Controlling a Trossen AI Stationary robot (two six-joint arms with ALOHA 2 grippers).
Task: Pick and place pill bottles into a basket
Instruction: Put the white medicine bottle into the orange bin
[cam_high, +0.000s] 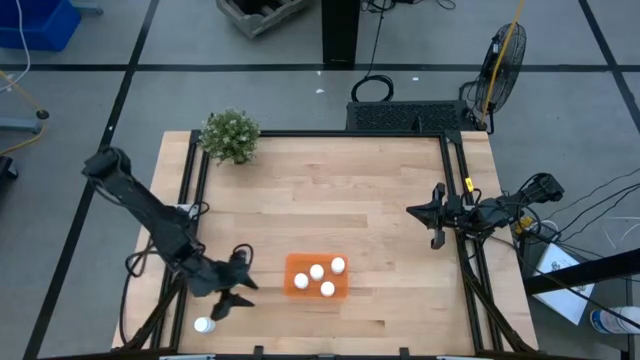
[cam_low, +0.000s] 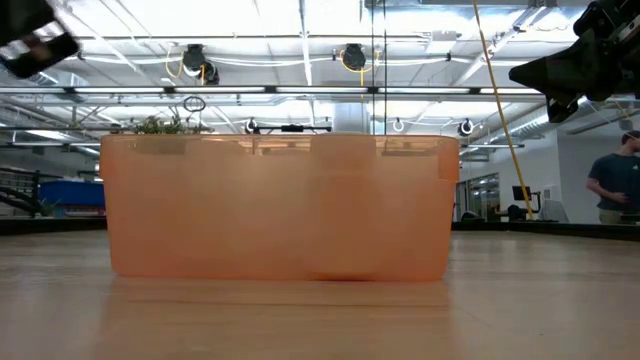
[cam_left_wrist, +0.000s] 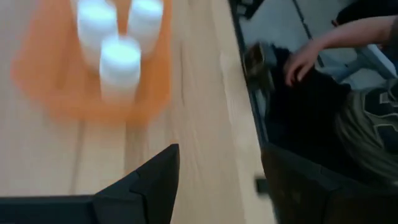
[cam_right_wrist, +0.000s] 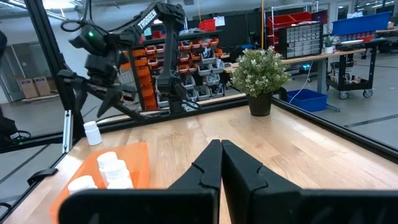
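Left gripper (cam_high: 243, 284), fingers spread and empty, hovers near the wooden table's front-left corner beside the fifth small white pill bottle (cam_high: 203, 325); four bottles (cam_high: 320, 279) stand in the shallow orange basket (cam_high: 294, 287) by the front edge. Right gripper (cam_high: 432, 222) waits, pressed together, at the right edge.
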